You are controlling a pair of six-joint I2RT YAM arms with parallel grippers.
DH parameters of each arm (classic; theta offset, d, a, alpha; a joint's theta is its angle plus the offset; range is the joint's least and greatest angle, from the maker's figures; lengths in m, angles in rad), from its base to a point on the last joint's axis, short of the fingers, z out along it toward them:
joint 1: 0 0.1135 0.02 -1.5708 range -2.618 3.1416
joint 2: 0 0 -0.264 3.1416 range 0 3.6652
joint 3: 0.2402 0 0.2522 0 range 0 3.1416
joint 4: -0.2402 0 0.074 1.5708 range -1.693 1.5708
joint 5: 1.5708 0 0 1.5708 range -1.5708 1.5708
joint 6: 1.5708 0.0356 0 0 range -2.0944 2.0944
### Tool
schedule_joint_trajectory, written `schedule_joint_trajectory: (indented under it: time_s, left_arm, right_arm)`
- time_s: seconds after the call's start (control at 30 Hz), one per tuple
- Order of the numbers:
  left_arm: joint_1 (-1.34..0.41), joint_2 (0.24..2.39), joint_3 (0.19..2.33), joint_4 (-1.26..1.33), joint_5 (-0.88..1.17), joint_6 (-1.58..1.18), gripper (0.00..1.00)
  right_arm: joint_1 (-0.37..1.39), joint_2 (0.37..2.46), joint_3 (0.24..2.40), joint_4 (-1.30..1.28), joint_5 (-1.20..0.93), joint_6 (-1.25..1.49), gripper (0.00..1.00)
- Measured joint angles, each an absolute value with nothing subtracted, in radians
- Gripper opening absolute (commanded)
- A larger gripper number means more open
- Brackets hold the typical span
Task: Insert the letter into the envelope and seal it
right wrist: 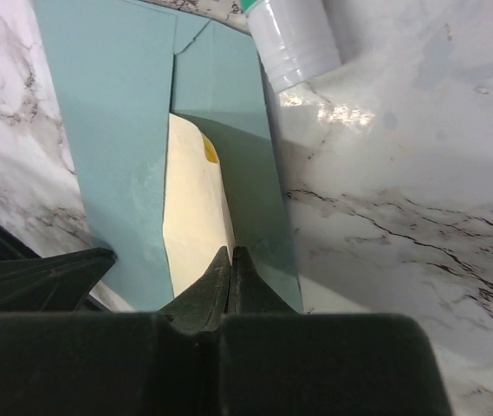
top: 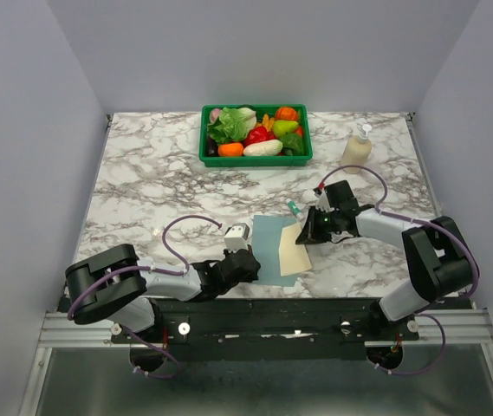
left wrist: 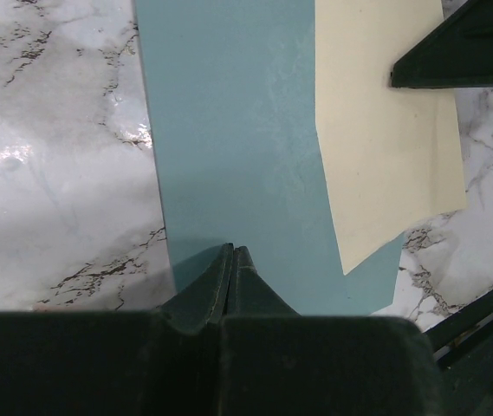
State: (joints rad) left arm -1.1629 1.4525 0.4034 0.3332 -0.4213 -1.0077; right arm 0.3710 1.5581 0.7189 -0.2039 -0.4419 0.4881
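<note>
The teal envelope (top: 266,243) lies flat near the table's front edge, also in the left wrist view (left wrist: 229,130). The cream letter (top: 294,254) lies askew over its right part and overhangs it (left wrist: 385,156). My left gripper (left wrist: 234,250) is shut, its tips resting on the envelope's near edge (top: 253,270). My right gripper (right wrist: 231,251) is shut at the letter's far right corner (top: 308,234). Its tips meet where the letter's (right wrist: 194,199) edge runs beside a teal fold (right wrist: 255,173). A small gold mark (right wrist: 210,149) shows there.
A small white tube with a green cap (top: 291,208) lies just behind the envelope (right wrist: 294,39). A green basket (top: 255,160) of toy vegetables stands at the back middle. A pump bottle (top: 357,147) stands at the back right.
</note>
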Motion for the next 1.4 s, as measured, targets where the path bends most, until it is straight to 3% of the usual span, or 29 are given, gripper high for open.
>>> schedule_joint_trajectory:
  time_s: [0.9,1.4]
  left_arm:
    - [-1.18,1.454,0.4,0.342,-0.414,-1.068,0.0]
    - [-1.235,1.423,0.412,0.266,-0.407,-1.177,0.0]
  right_arm:
    - [0.371,1.617,0.59,0.146,-0.616,0.753,0.01]
    - [0.436,1.675,0.637,0.167,-0.628,0.737,0.01]
